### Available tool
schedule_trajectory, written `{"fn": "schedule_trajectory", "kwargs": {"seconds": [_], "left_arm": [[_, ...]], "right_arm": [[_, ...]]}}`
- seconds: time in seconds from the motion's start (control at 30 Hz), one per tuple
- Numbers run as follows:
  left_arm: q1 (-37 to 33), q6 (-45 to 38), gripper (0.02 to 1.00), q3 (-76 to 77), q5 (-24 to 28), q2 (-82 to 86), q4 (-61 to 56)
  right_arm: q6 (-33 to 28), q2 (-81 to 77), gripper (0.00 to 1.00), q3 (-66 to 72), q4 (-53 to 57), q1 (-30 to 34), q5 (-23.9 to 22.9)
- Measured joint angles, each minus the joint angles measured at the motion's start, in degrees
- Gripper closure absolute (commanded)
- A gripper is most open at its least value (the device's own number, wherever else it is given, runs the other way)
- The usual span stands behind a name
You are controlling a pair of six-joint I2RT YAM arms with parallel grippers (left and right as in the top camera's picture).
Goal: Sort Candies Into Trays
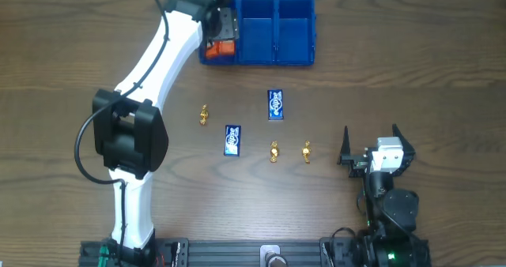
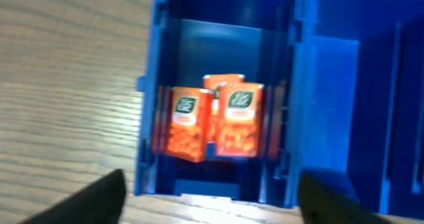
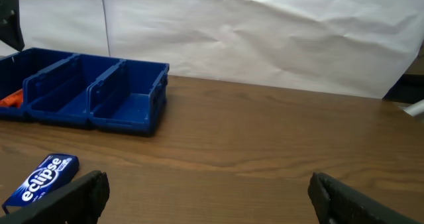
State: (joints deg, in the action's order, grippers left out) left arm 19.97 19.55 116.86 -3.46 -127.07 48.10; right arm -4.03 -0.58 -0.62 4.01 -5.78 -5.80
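A blue tray (image 1: 294, 30) with three compartments stands at the far middle of the table. Its left compartment holds three orange candy boxes (image 2: 215, 118). My left gripper (image 2: 209, 204) hovers open just above them with nothing between its fingers; from the top view it (image 1: 224, 30) covers that compartment. Two blue candy packs (image 1: 275, 104) (image 1: 232, 140) and three gold wrapped candies (image 1: 204, 114) (image 1: 274, 151) (image 1: 306, 151) lie on the wood. My right gripper (image 1: 371, 134) stands open and unloaded at the near right; the wood just ahead of it is bare.
The tray's middle (image 1: 258, 26) and right compartments (image 3: 129, 95) look empty. A white sheet (image 3: 265, 32) hangs behind the table's far edge. Bare wood (image 1: 427, 77) stretches to the right of the tray and candies.
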Motion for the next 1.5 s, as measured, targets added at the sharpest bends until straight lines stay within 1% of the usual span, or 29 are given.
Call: {"fn": "schedule_trajectory", "kwargs": {"seconds": [0.13,0.2,0.27,0.4,0.5,0.6,0.73,0.83,0.93,1.07,1.23,1.3,1.5], "left_arm": [[-0.7,-0.13,0.117,-0.68,-0.44,2.49,0.83],[-0.46,-0.33,0.106,-6.51,-1.84,8.35,-2.64],[-0.33,-0.83,0.097,-13.77,-2.91,16.7,-7.76],[-1.25,-2.75,0.084,-28.81,-4.04,39.01,-19.19],[-3.52,-5.6,0.066,-40.74,-5.49,56.59,-28.46],[-5.81,-8.5,0.047,-53.22,-6.12,70.34,-36.09],[-9.27,-11.02,0.045,-70.01,-4.68,84.8,-43.06],[-11.56,-13.4,0.018,-82.99,-1.25,96.08,-49.68],[-13.09,-15.37,0.018,-92.59,2.23,106.05,-53.29],[-15.32,-16.7,0.018,-104.35,5.09,116.74,-54.93],[-16.65,-17.07,0.02,-115.6,7.65,124.54,-54.49],[-16.79,-17.07,0.023,-116.52,8.15,125.59,-51.67],[-16.81,-17.29,0.02,-116.41,9.09,126.38,-48.59]], "right_arm": [[0.0,0.0,0.003,0.0,0.0,0.0,0.0],[0.0,0.0,0.003,0.0,0.02,0.0,0.0],[0.0,0.0,0.003,0.0,0.02,0.0,0.0],[0.0,0.0,0.003,0.0,0.0,0.0,0.0],[0.0,0.0,0.003,0.0,0.02,0.0,0.02],[0.0,0.0,0.003,0.0,-0.02,0.0,0.0],[0.0,0.0,0.003,0.0,0.0,0.0,0.02],[0.0,0.0,0.003,0.0,-0.02,0.0,0.0],[0.0,0.0,0.003,0.0,0.0,0.0,0.02],[0.0,0.0,0.003,0.0,0.0,0.0,0.0],[0.0,0.0,0.003,0.02,0.0,0.0,0.0],[0.0,0.0,0.003,0.02,0.0,0.0,0.0],[0.0,0.0,0.003,0.02,0.0,0.0,0.0]]}}
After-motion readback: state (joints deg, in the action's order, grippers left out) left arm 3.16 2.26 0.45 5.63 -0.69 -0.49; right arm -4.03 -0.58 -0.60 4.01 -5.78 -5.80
